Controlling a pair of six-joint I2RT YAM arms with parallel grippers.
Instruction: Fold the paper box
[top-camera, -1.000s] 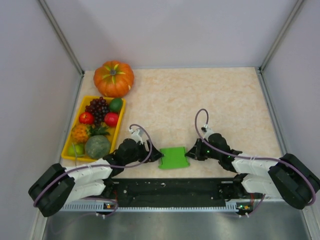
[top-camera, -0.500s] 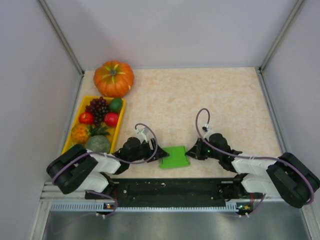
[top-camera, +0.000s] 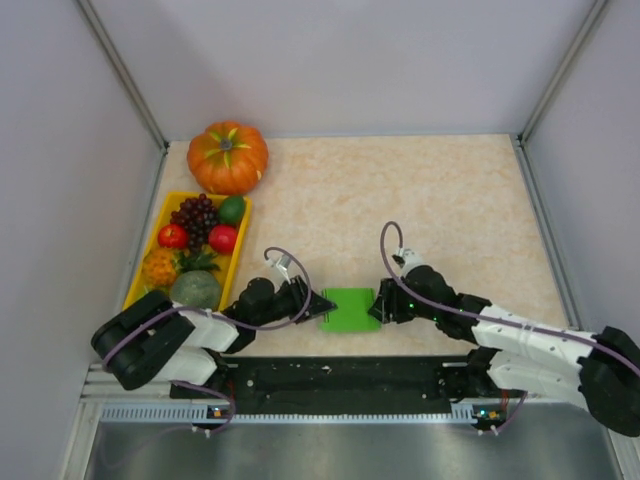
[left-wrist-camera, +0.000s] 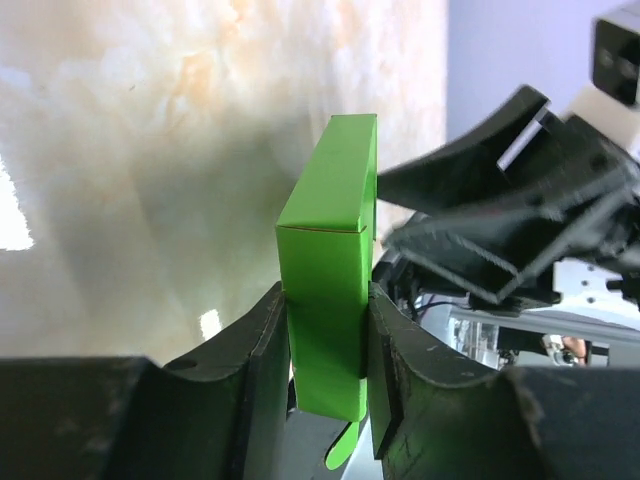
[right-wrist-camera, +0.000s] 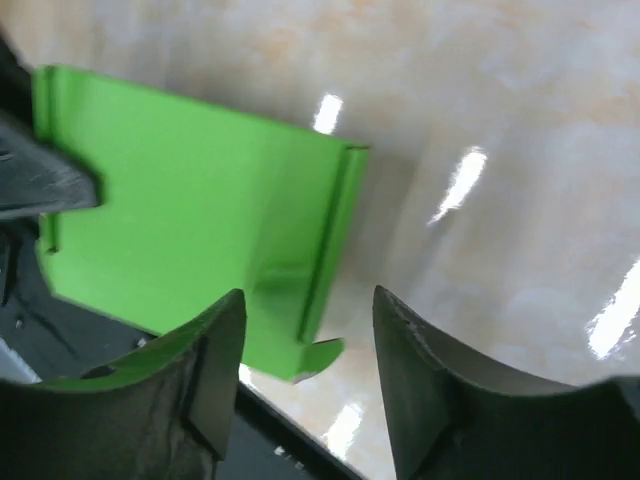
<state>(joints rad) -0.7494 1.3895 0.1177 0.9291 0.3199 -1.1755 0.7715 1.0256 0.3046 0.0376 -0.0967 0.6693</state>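
The paper box (top-camera: 350, 309) lies near the front edge of the worktop (top-camera: 400, 200), between the two arms — a slim green box, opened out, an end tab still loose. Thin card: likely light, springy, quick to crease. Best pinched on a flat panel near an edge, not on a loose tab. Left gripper (left-wrist-camera: 328, 350) is clamped on it, one finger on each face. Right gripper (right-wrist-camera: 305, 370) stands parted, the box's near corner in its gap, untouched as far as shows. Left wrist view gives the box's thickness — the top view shows only a flat green patch. Right wrist view shows a crease line and small corner tab.
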